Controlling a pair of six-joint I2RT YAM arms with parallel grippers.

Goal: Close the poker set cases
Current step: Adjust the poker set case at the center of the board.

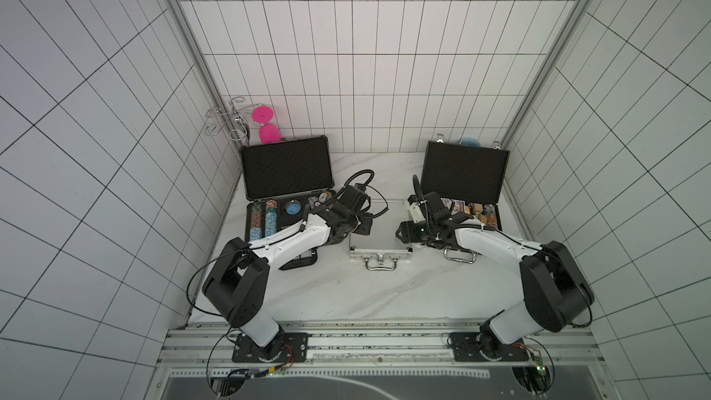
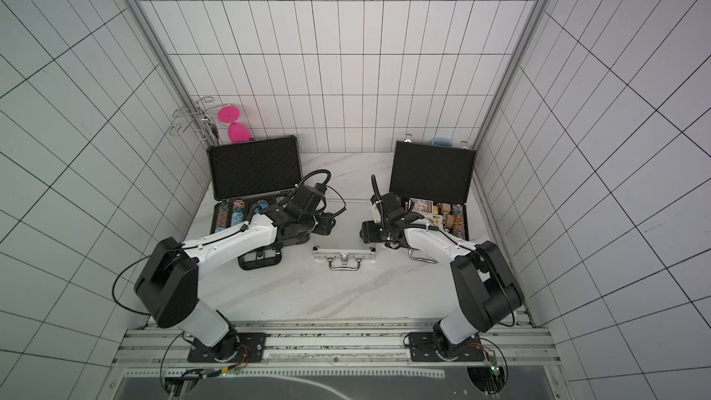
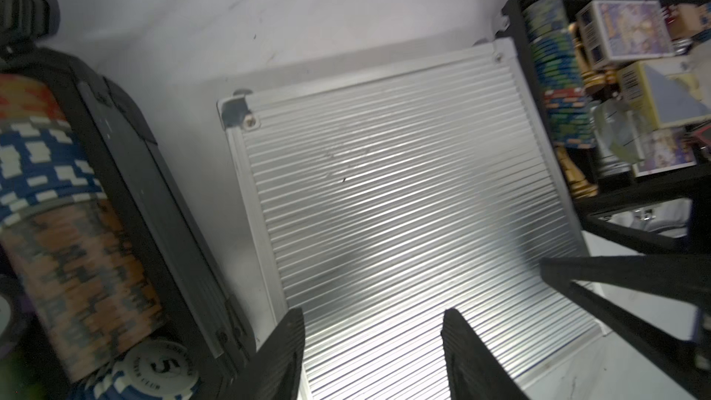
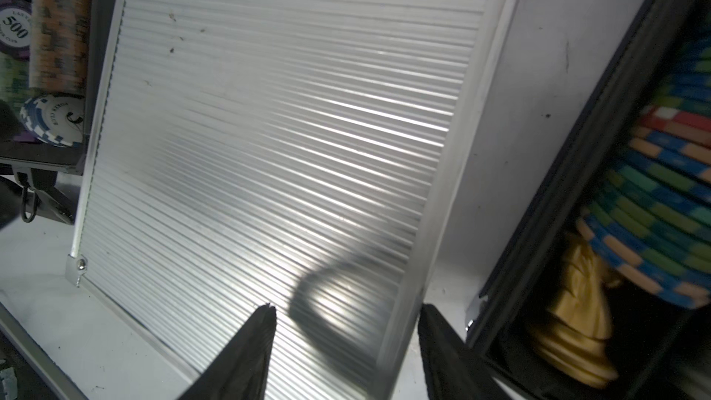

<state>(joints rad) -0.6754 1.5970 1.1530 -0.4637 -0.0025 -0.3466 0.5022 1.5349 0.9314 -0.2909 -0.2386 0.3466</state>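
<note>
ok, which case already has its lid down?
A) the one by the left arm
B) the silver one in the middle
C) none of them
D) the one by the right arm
B: the silver case lies flat with its ribbed lid down, while the left-side case and the right-side case both have their foam-lined lids standing up.

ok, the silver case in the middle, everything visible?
The silver case is ribbed aluminium with riveted corners, lid shut, lying flat on the marble table between the left open case and the right open case, a gap each side. Its metal handle faces the robot. The left pincer and right pincer hang open above the lid; contact unclear.
</note>
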